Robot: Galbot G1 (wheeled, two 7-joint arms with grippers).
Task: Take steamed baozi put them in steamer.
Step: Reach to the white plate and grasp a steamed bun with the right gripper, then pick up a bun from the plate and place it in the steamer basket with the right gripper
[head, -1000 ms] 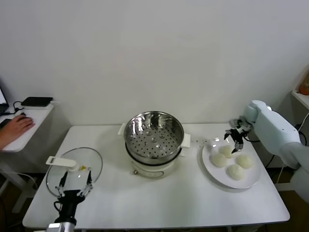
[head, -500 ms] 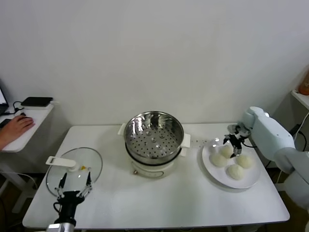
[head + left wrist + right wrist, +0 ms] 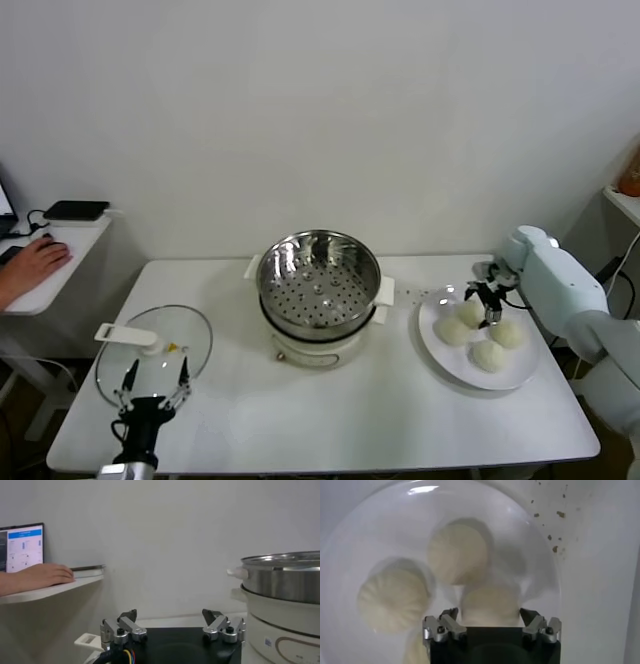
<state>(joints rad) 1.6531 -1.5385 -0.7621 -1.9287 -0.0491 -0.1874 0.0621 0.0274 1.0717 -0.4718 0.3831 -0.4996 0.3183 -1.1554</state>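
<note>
Baozi (image 3: 471,312) — right gripper (image 3: 487,309) has dropped onto it, fingers narrowing.

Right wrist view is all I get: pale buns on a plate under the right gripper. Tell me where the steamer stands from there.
Observer: The round stainless-steel steamer on its white base stands mid-table, to the robot's left of the flat white plate and apart from it.
Operator: Report what is in it.
Observer: Nothing; its perforated floor is bare. All four round cream-white baozi lie on the plate, with the right gripper at the rearmost one.
Operator: Give me the left arm.
Observer: The left gripper is parked open at the table's near left edge, by the round glass lid with a white handle.
</note>
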